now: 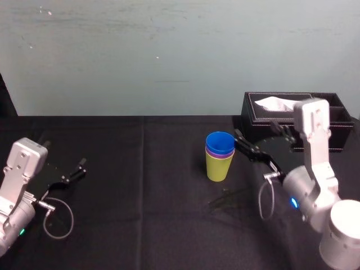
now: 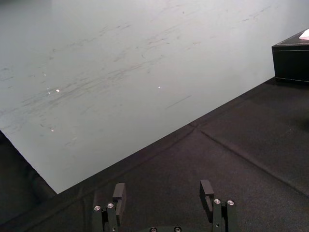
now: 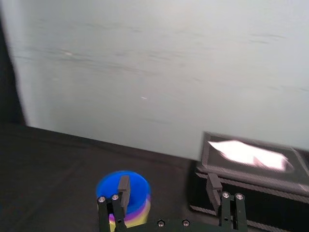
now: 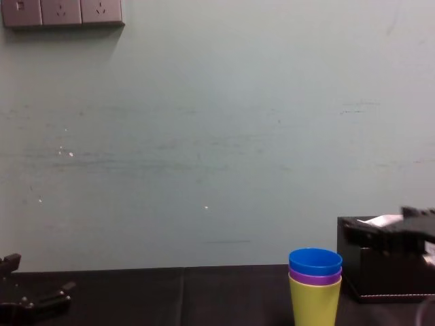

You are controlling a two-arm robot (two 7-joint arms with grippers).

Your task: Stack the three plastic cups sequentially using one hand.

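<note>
Black table [image 1: 140, 225], three cups [image 1: 219, 156] nested.
Right gripper [image 1: 239, 139] released, just beside them; sideways clip could topple them. Left gripper [image 1: 80, 169] parked, left edge.

Yellow-green cup [image 4: 314, 302] base off-frame, chest view

1. Soft, even room light falls on everything; the pale wall [image 1: 169, 56] reads bright in each view.
2. The black tablecloth [image 1: 140, 197] is dim and swallows shadows.
3. Tiny glints speck the wall near 11 o'clock in the head view.
4. In the right wrist view the tissue [image 3: 246, 152], at 4 o'clock, is blown out and smeared, and the blue cup [image 3: 137, 186] is blurred.
</note>
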